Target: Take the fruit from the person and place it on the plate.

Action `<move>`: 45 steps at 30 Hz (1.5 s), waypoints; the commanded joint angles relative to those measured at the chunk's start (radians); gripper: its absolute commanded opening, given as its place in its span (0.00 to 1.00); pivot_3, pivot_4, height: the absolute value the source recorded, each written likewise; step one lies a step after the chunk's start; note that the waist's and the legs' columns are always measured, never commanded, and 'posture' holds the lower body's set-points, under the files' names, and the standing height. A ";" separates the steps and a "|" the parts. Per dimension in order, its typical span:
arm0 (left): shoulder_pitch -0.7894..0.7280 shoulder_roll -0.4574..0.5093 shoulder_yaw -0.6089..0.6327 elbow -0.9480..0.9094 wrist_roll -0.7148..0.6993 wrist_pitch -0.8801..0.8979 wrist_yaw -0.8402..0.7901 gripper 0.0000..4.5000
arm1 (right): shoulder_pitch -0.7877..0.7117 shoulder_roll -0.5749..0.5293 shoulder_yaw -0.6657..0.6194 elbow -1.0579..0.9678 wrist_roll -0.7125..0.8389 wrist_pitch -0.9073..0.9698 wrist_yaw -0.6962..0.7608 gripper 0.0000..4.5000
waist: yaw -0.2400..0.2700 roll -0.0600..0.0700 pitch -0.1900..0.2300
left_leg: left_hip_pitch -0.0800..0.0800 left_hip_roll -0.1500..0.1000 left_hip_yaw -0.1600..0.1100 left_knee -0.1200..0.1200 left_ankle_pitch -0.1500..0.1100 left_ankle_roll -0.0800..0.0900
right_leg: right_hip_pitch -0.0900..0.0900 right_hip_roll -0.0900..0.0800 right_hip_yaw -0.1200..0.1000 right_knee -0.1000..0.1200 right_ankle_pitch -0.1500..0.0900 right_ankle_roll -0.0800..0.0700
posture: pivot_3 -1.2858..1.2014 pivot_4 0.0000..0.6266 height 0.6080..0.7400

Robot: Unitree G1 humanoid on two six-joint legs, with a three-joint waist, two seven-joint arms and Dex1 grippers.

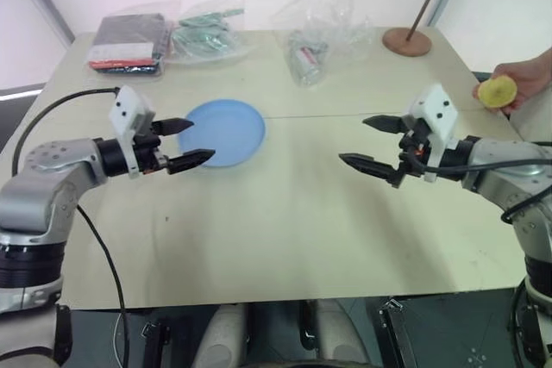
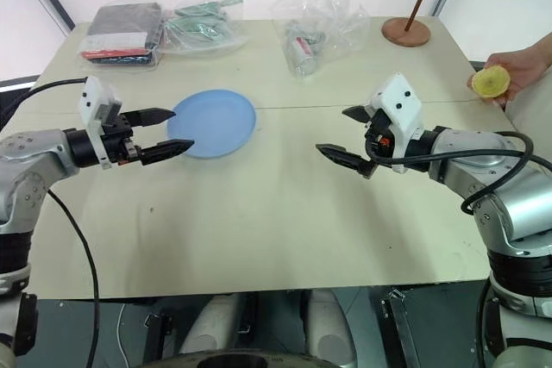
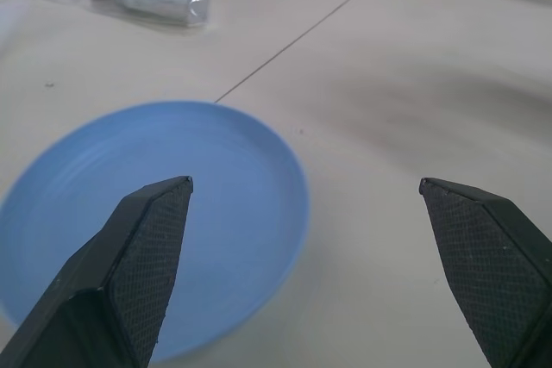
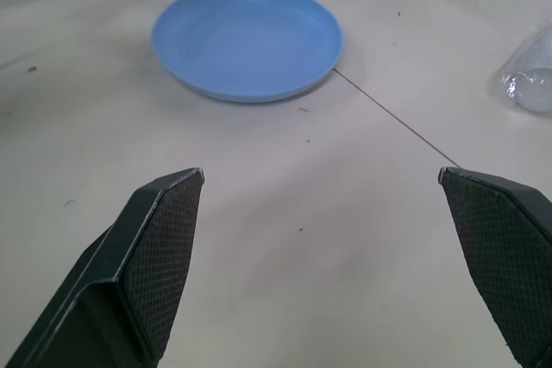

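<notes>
Both grippers hang spread and empty: left gripper (image 1: 190,143) beside the blue plate (image 1: 228,131), the person's hand (image 1: 526,79) holding the lemon (image 1: 498,90) beyond the right gripper (image 1: 369,142).

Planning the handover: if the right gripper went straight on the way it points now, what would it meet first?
Probably the blue plate: the open right gripper points across bare table toward it and away from the fruit; depth is uncertain.

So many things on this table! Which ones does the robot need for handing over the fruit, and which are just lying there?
Needed:
- fruit in the person's hand
- blue plate
- right gripper, open
- left gripper, open

Just lying about:
- three plastic bags
- brown disc with a rod
</notes>
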 commanded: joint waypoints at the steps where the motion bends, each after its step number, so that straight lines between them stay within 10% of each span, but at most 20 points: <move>1: 0.011 0.018 0.053 -0.045 -0.016 -0.003 0.015 0.98 | -0.032 -0.006 -0.006 0.000 0.004 -0.016 0.012 1.00 | 0.000 0.000 0.000 | 0.000 0.000 0.000 0.000 0.000 0.000 | 0.000 0.000 0.000 0.000 0.000 0.000 | 0.52 0.24 1.00; 45: -0.003 -0.018 0.035 -0.058 -0.032 -0.005 0.059 0.98 | -0.036 -0.003 -0.004 0.008 -0.006 -0.017 0.013 1.00 | 0.003 0.000 0.000 | 0.000 0.000 0.000 0.000 0.000 0.000 | 0.000 0.000 0.000 0.000 0.000 0.000 | 0.52 0.24 1.00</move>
